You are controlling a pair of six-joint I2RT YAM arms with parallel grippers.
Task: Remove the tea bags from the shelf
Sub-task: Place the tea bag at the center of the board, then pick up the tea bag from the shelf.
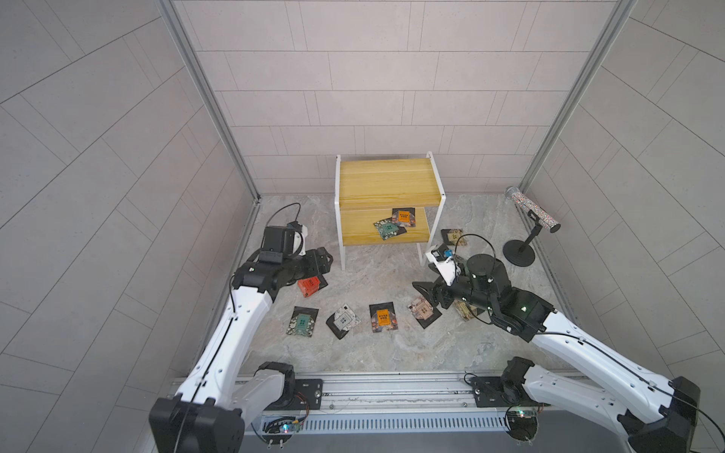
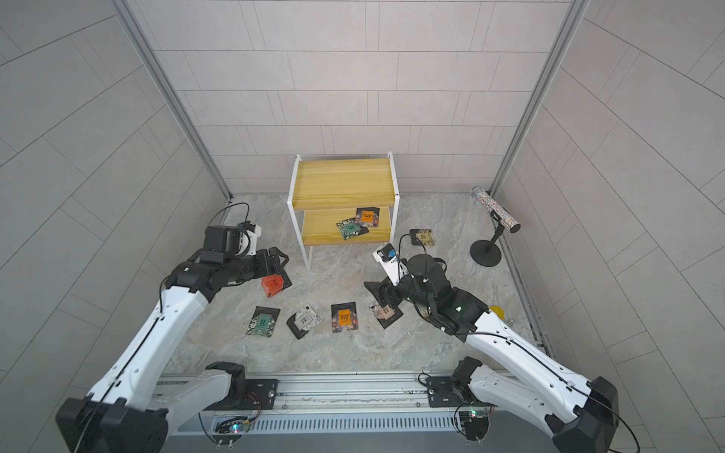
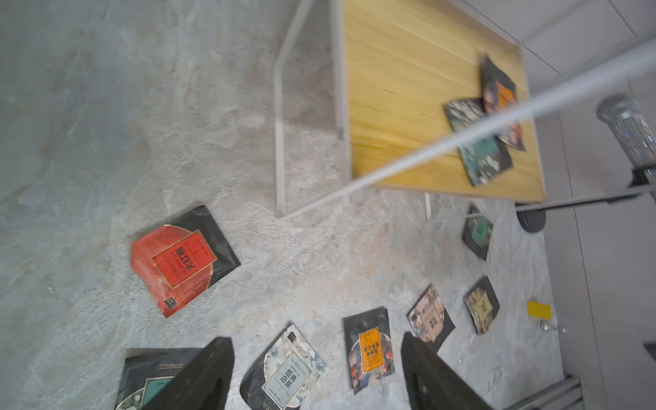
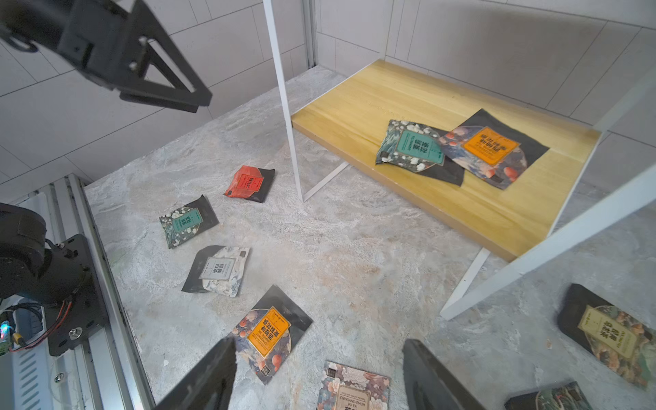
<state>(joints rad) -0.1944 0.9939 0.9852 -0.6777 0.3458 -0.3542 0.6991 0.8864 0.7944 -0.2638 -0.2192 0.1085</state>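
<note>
Black left tool (image 3: pixel 316 349) and right tool (image 4: pixel 319 346), both wide apart and empty.

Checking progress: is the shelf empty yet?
Not empty: a green-label tea bag and an orange-label tea bag lie overlapping on the lower board of the shelf.

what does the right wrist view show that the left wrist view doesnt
Only the right wrist view: the left arm's base and the open right gripper.

Only the left wrist view: the yellow block on the floor and the glittery tube.

Both: the shelf, whose lower board holds the green-label tea bag and the orange-label tea bag, overlapping each other. Both also show the red tea bag lying on the floor with other sachets.
</note>
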